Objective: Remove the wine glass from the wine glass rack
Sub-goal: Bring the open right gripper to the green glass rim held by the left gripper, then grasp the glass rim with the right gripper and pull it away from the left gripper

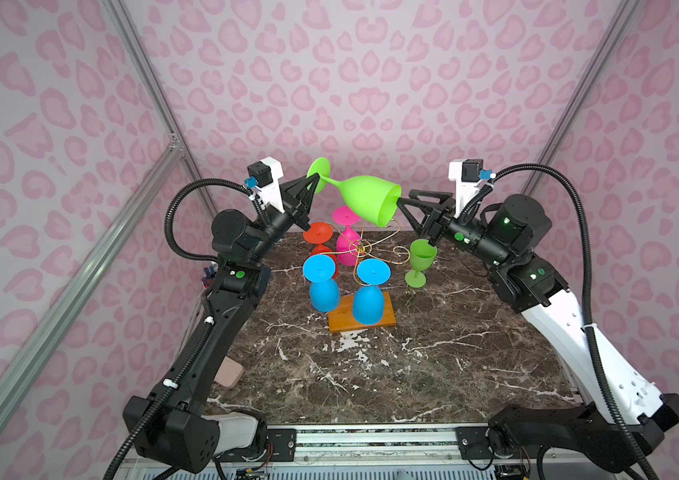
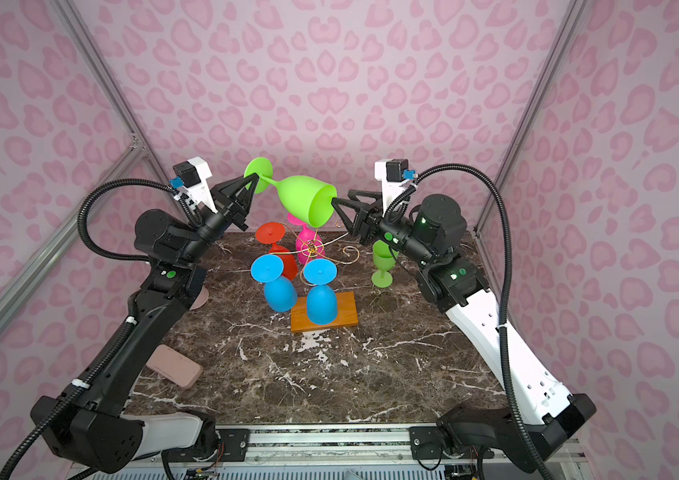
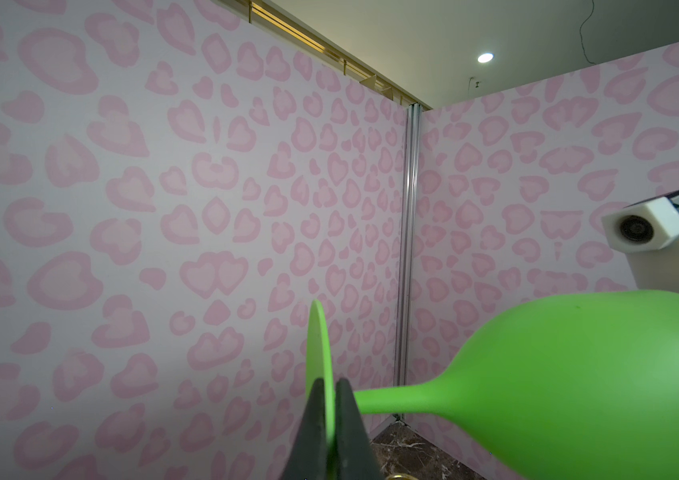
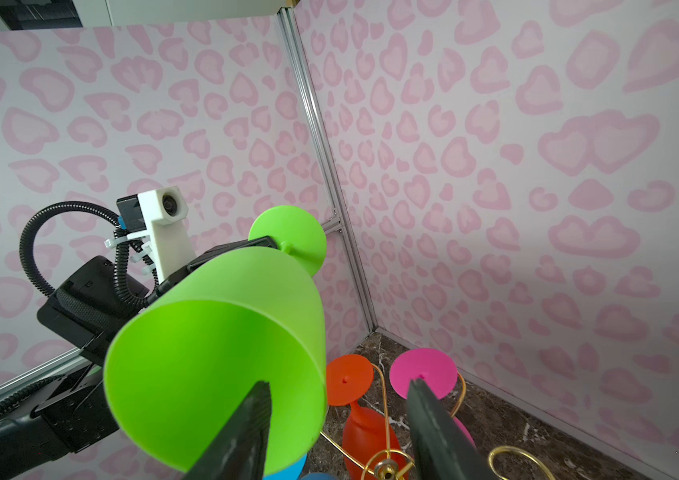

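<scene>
Hard to make out the wine glass rack (image 1: 357,248): stem mostly hidden behind left blue glass (image 1: 323,291) & right blue glass (image 1: 369,305), both hanging upside down; wooden base (image 1: 342,322) half covered too. In left wrist view the held bowl runs off frame. Can't tell if its lower rim touches the wire arm behind.

Small green glass (image 1: 420,255) stands on surface (image 1: 412,365) right of rack, rim partly behind my right wrist. Orange glass (image 1: 317,232) & pink glass (image 1: 344,217) hang at the back.

Wine glass (image 1: 364,195): lime green, opaque, lying sideways in the air above rack's rear. Left jaws pinch its foot disc. Right jaws spread, one tip inside the mouth, other outside.
</scene>
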Controlling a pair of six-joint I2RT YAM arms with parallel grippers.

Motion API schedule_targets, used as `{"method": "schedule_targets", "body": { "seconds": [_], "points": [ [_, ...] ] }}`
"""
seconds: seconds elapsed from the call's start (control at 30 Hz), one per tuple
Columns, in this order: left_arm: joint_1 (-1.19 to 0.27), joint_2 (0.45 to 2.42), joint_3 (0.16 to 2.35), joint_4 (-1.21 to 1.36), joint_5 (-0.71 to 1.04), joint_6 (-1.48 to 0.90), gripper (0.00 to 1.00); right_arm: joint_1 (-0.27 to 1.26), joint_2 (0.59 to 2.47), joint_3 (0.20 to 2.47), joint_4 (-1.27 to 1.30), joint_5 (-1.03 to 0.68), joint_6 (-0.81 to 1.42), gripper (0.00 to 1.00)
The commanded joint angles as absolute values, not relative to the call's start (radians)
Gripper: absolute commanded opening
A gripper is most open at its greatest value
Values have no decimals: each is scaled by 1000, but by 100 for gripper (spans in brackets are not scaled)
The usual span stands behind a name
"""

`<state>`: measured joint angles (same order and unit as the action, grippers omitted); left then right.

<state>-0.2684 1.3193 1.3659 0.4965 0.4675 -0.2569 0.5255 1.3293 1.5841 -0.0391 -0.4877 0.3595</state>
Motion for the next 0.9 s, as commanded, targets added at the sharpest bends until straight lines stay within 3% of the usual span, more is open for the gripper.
{"method": "schedule_targets", "body": {
  "seconds": [0.0, 0.17, 0.53, 0.6, 0.73, 0.87],
  "points": [
    [-267, 1323, 1378, 546, 483, -282, 3, 528, 1361, 1598, 29, -508, 397, 51],
    [-267, 1325, 1381, 545, 491, -295, 3, 535, 1414, 1626, 63, -526, 428, 41],
    [-267, 1328, 1378, 537, 456, -301, 6, 554, 1445, 1652, 60, -540, 442, 6],
    [-267, 1328, 1378, 534, 456, -296, 16, 554, 1439, 1655, 56, -536, 441, 0],
    [-267, 1323, 1377, 524, 446, -284, 48, 548, 1423, 1671, 3, -489, 409, 0],
    [-267, 1301, 1364, 510, 412, -261, 70, 499, 1391, 1680, -37, -468, 405, 0]
  ]
}}
